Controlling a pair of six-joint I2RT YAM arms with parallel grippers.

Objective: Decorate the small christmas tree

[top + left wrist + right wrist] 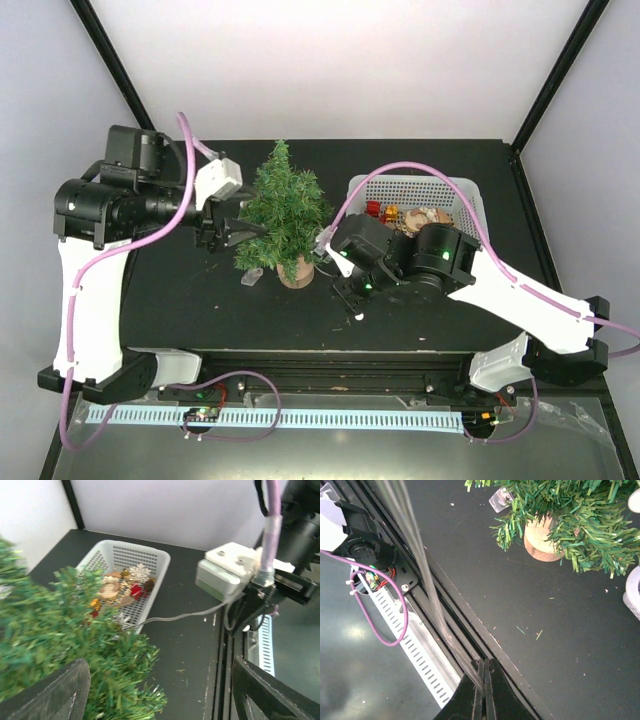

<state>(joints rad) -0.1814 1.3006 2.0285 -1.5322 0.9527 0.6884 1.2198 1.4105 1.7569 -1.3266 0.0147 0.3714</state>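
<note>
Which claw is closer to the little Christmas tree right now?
The left. The left gripper, open, is at the left of the small christmas tree, branches reaching between its fingers. The right gripper, pinching a clear strand, sits off the tree's right side, clear of the foliage.

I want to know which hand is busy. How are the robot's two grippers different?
The left gripper is open; the right gripper is shut. The left is at the small christmas tree's branches; the right pinches a thin clear cord. Both have black fingers.
</note>
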